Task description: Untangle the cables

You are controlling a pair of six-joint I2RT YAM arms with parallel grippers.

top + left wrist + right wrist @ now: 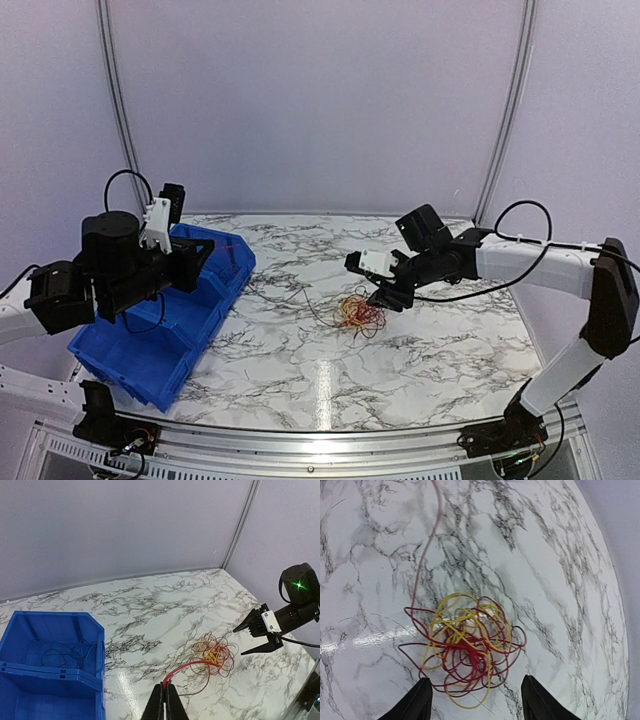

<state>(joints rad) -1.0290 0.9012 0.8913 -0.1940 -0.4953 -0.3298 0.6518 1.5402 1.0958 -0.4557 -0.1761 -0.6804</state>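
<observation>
1. My left gripper (165,686) is pinched fully together, its two slim black tips meeting in a point on the end of a red cable (192,666).
2. That red cable is thin and smooth. It arcs from my tips down to the tangle (215,652).
3. The tangle (360,315) lies on the table (450,350) near its middle, a loose, round nest of hair-thin loops, yellow-orange over dark red (465,647).
4. My right gripper (477,704) is spread wide, with one blunt black finger on either side of the tangle's near edge. It holds nothing, and I cannot tell whether it touches the loops.
5. Seen from the left wrist, the right gripper (248,640) shows pointed black tips and a white block behind them.
6. The table is glossy white marble with grey-black veins.
7. The bin (50,630) is hard blue plastic, square-walled and open-topped, and sits at the table's left side, well apart from the tangle.
8. Thin dark wires (60,655) lie curled in the bin.
</observation>
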